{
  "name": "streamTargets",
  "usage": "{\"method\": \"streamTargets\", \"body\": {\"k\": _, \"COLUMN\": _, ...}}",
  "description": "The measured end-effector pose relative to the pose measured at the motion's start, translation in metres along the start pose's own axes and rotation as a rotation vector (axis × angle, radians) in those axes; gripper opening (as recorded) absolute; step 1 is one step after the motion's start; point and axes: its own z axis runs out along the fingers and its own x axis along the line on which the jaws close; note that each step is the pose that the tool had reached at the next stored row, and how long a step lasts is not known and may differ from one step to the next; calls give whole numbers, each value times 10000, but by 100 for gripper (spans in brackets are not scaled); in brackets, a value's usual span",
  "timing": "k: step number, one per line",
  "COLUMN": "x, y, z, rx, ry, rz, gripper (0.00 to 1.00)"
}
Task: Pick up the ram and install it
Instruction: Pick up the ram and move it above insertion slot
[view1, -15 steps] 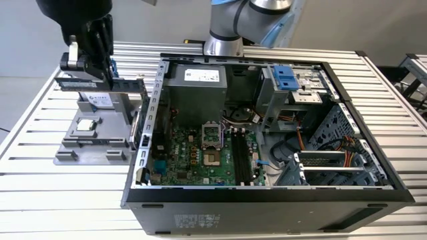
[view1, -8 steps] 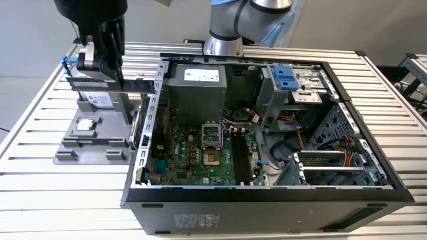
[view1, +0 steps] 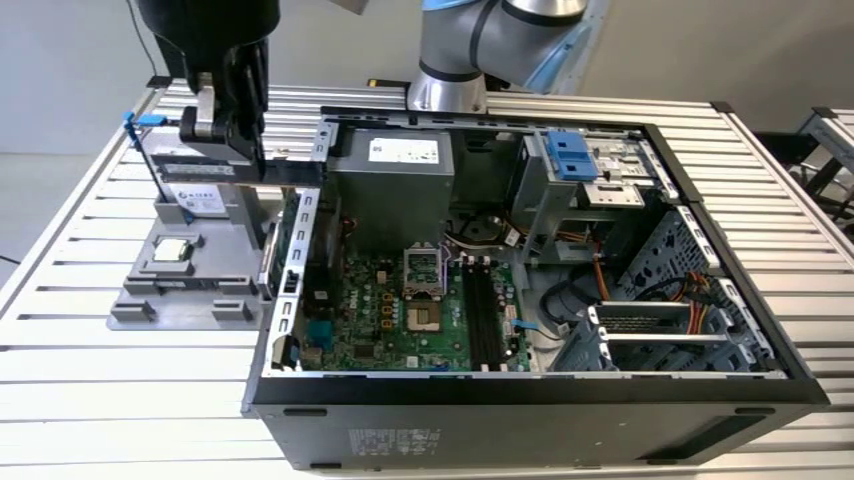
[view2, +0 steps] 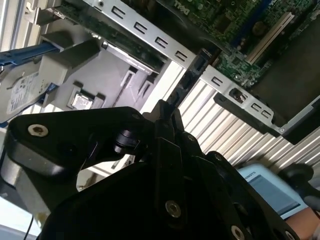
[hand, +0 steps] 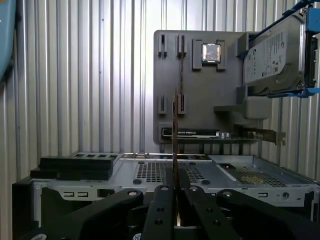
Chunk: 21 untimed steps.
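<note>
ram (hand: 174, 130) is in the claw (hand: 175, 191) right now. in the first wrist view we see it edge-on, a thin dark blade standing between the two fingers, which are closed flat against its faces with no gap we can spot. in the exterior view the claw (view1: 224, 125) hangs at about 10 o'clock from the open computer case (view1: 534, 382), above the grey holder (view1: 214, 255) on the slatted tabletop (view1: 80, 380). we can't tell whether the stick is fully clear of the holder's little slot posts.

handling-wise, we'd guess it's very light and stiff, but thin, so not something to bend or twist. it's bare board with chips and a contact edge, so fragile-ish. pinching the flat faces around mid-length seems right to us, since that leaves the contact edge free and keeps the stick square.

containers: the grey holder carries a silver hard drive (hand: 272, 55) standing on its side with blue rails, a small square processor chip (hand: 211, 52) in its pocket, and a long card (hand: 200, 134) lying along one edge. the case has its side panel off, with the green motherboard (view1: 387, 320) on its floor. the long black memory slots (view1: 483, 315) sit at roughly 3 o'clock from the processor socket (view1: 424, 318) and look empty to us. a grey power supply (view1: 394, 170) sits at 12 o'clock from the board.
</note>
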Motion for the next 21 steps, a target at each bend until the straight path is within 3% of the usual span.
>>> {"method": "streamTargets", "body": {"k": 7, "x": -1, "y": -36, "z": -2, "rx": -1, "ry": 0, "rz": 0, "gripper": 0}}
{"method": "streamTargets", "body": {"k": 16, "x": -1, "y": -276, "z": -14, "rx": -7, "ry": -1, "rz": 1, "gripper": 0}}
{"method": "streamTargets", "body": {"k": 21, "x": -1, "y": -378, "z": -20, "rx": -9, "ry": 0, "rz": 1, "gripper": 0}}
